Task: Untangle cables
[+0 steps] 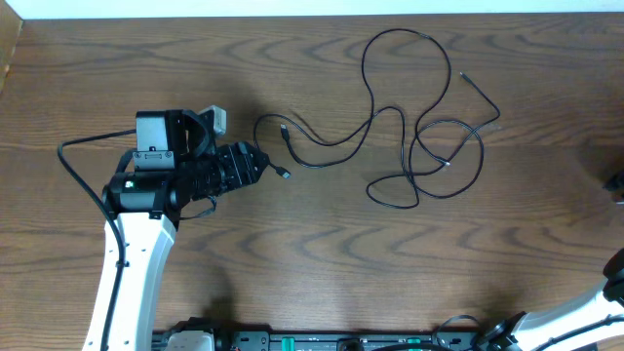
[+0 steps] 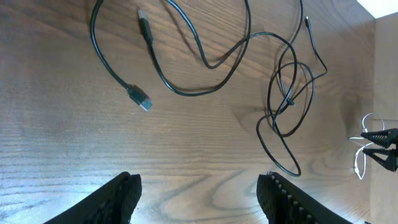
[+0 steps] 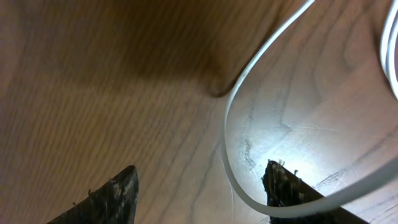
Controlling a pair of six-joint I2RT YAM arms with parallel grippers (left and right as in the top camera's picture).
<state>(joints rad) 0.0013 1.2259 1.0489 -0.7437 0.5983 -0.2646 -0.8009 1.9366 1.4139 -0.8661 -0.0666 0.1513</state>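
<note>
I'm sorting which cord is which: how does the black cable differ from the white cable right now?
The black cable is dark and sprawls in wide loops across the table, crossing itself; the white cable is pale and shows only in the wrist views, beside the right tool. The black cable's plug ends are visible; the white cable's ends are not. Both are thin, flexible cords.

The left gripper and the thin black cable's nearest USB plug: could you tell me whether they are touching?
Apart. The left wrist view shows bare wooden table between the left gripper and the USB plug.
</note>
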